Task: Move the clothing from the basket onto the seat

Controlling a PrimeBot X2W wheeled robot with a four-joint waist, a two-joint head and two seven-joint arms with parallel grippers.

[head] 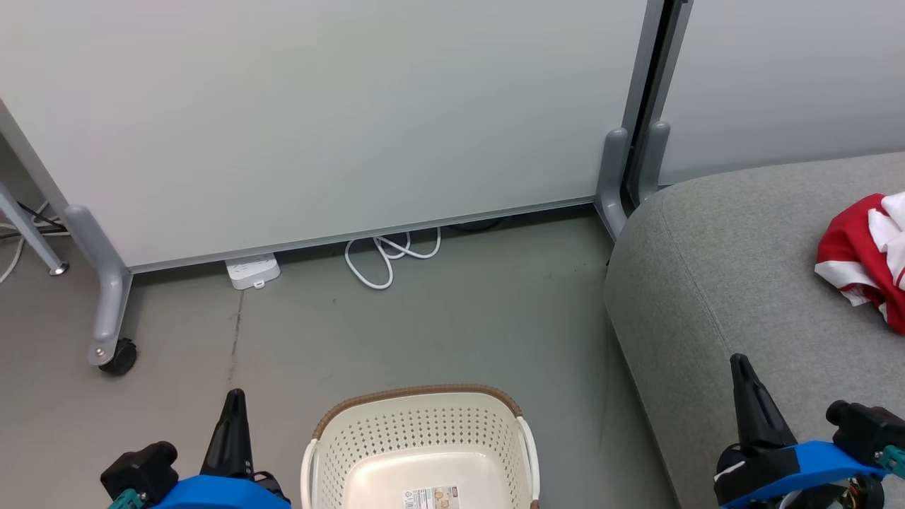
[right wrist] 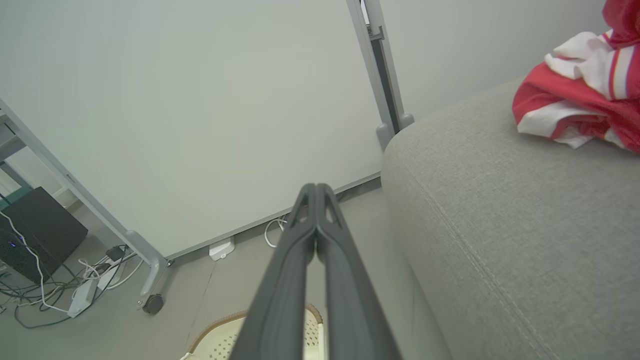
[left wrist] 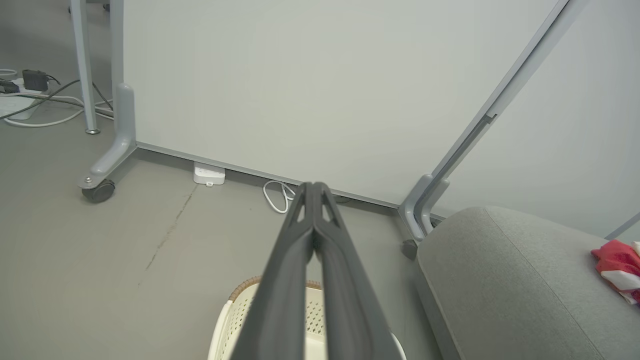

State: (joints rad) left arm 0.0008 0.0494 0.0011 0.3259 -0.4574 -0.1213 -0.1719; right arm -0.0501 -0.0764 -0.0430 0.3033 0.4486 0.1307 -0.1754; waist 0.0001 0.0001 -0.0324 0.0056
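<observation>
Cream plastic, head view: the basket (head: 424, 428) stands on the grey floor (head: 424, 318) at the bottom middle. It has perforated walls and a brown woven-look rim, and the part of its bottom in view lies bare.
Label, head view: a barcode label (head: 431, 497) sits on the basket's bottom, its print too small to read.
Clothing, head view: the clothing (head: 866, 258) is a crumpled red heap with white panels. It lies on the seat (head: 742, 283) at the right edge, cut by the frame and well apart from the basket.
Seat edge, head view: the seat's rounded grey corner sits just right of the basket, with a strip of floor between them.
Grippers, head view: the left gripper (head: 233, 399) is left of the basket; the right gripper (head: 739, 364) is over the seat's front.
Left wrist view, gripper: the left gripper (left wrist: 313, 187) has its fingers pressed together at the tips, clasping nothing.
Left wrist view, surroundings: the basket (left wrist: 235, 320) is below the fingers, the seat (left wrist: 500, 280) to the right and the clothing (left wrist: 617, 267) at its far edge. Open floor runs ahead to a white power strip (left wrist: 209, 175) and a looped cable (left wrist: 275, 197) under the pale partition (left wrist: 300, 90).
Right wrist view, gripper: the right gripper (right wrist: 316, 189) is likewise clamped tip to tip on nothing.
Right wrist view, clothing: the clothing (right wrist: 575, 105) rests on the seat (right wrist: 500, 225) at upper right, with thin red stripes on a white band.
Right wrist view, basket: the basket (right wrist: 220, 340) rim shows at the bottom edge.
</observation>
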